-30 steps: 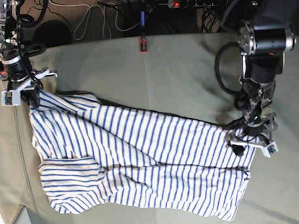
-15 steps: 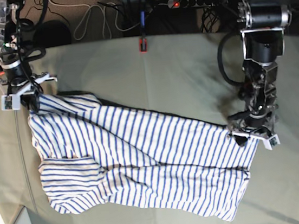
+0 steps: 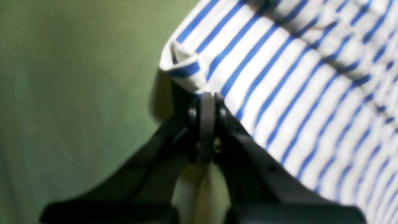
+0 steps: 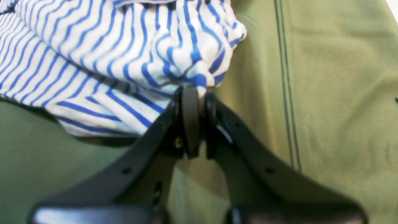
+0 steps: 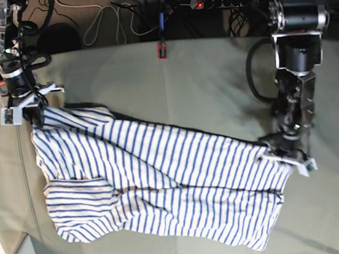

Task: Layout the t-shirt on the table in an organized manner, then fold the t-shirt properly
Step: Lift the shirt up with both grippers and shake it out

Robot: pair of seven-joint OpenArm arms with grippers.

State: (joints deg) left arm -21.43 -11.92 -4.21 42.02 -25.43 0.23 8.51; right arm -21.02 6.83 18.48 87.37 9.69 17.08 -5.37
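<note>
Comparing views: the base view alone gives the whole striped t-shirt (image 5: 157, 178), lying crumpled and diagonal on the green worktop (image 5: 201, 80), stretched between the two grippers. It also shows a red clamp (image 5: 162, 50) at the worktop's far edge and a power strip (image 5: 222, 1) on the floor beyond. Neither appears in the wrist views.

Left wrist view: left gripper (image 3: 206, 99) closed, fingers pressed together with a rolled corner of the t-shirt (image 3: 279, 77) sitting right at the tips. Cloth fans out above and to the right of the gripper; bare worktop (image 3: 62, 93) to its left. Image is blurred, so how deep the cloth goes between the fingers cannot be told. In the base view this gripper (image 5: 286, 157) sits at the shirt's right-hand end.

Right wrist view: right gripper (image 4: 194, 93) closed on a bunched wad of the t-shirt (image 4: 140, 49). Fabric gathers directly above the tips and spreads up and left of them. A stitched seam line (image 4: 286, 93) in the worktop cover (image 4: 342, 93) runs to the right of the gripper. In the base view this gripper (image 5: 31, 107) holds the shirt's upper left corner.

No containers hold anything.
</note>
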